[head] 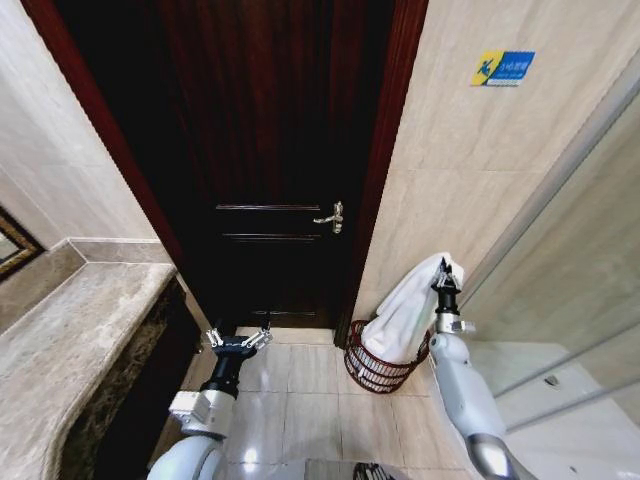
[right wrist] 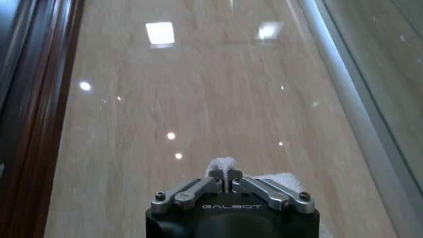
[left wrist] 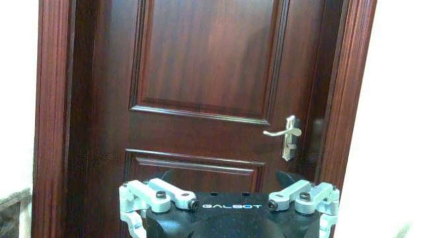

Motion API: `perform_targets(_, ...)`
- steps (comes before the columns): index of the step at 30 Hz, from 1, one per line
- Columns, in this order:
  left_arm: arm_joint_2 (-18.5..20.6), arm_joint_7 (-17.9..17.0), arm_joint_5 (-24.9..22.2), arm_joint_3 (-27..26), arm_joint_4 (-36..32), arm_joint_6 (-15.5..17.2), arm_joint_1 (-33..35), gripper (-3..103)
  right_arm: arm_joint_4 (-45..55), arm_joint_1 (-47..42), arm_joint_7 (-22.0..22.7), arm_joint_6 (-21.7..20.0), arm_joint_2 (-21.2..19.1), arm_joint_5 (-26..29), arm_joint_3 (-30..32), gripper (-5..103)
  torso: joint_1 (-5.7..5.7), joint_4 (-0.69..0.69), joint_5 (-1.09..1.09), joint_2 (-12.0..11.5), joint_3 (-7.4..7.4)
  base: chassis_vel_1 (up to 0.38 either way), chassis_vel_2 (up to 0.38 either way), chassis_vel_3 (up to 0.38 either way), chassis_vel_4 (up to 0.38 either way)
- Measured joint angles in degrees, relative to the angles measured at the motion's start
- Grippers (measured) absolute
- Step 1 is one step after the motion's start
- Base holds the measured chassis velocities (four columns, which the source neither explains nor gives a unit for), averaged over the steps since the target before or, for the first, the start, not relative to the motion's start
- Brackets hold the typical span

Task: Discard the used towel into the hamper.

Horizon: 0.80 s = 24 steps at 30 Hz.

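Note:
The white used towel (head: 408,312) hangs from my right gripper (head: 444,273), which is shut on its top end above and just right of the hamper. Its lower folds drape down into the hamper (head: 374,368), a round dark reddish-brown wire basket on the floor by the door frame. In the right wrist view the right gripper (right wrist: 227,178) pinches a tuft of the towel (right wrist: 222,164) between closed fingers. My left gripper (head: 239,338) is open and empty, low in front of the door; in the left wrist view its fingers (left wrist: 158,194) are spread wide.
A dark wooden door (head: 270,150) with a silver lever handle (head: 331,217) stands straight ahead. A stone countertop (head: 70,340) runs along the left. A glass shower panel (head: 570,260) is on the right. Tiled floor (head: 300,400) lies between the arms.

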Motion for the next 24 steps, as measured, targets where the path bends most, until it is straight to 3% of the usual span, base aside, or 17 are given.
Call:
perform_targets(11,0.00,0.00,0.00,0.00,0.00,0.00,0.00,100,-9.84,1.65,-4.31,0.01,1.26,3.22,-0.28,2,0.00,0.00,0.00,0.00,0.00,0.000,0.000,0.000,0.000)
perform_targets(19,0.00,0.00,0.00,0.00,0.00,0.00,0.00,100,-11.84,0.69,0.81,-0.02,2.66,-3.25,-0.07,2,0.00,0.00,0.00,0.00,0.00,0.000,0.000,0.000,0.000)
perform_targets(24,0.00,0.00,0.00,0.00,0.00,0.00,0.00,100,-13.02,0.20,1.68,-0.02,3.34,-4.55,-0.03,2,0.00,0.00,0.00,0.00,0.00,0.000,0.000,0.000,0.000)
